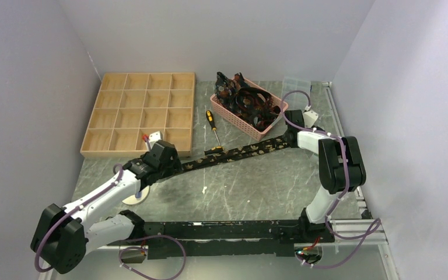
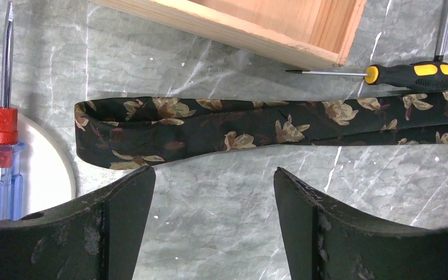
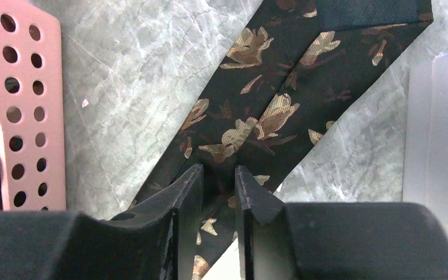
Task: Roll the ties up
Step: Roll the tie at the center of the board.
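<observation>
One tie (image 1: 233, 154) lies stretched straight across the table (image 1: 256, 186), its broad end apparently pinched (contact unclear) in the nearly closed right gripper (image 3: 219, 175) as an anchor, while the left gripper (image 2: 213, 178) hangs spread wide just short of the folded narrow end, likely to start the roll.

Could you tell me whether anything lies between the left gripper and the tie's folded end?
Nothing visible does. The left gripper is open, with only bare marble table between its fingers and the tie. The yellow-handled screwdriver lies beyond the tie; the blue-handled screwdriver sits off to one side.
</observation>
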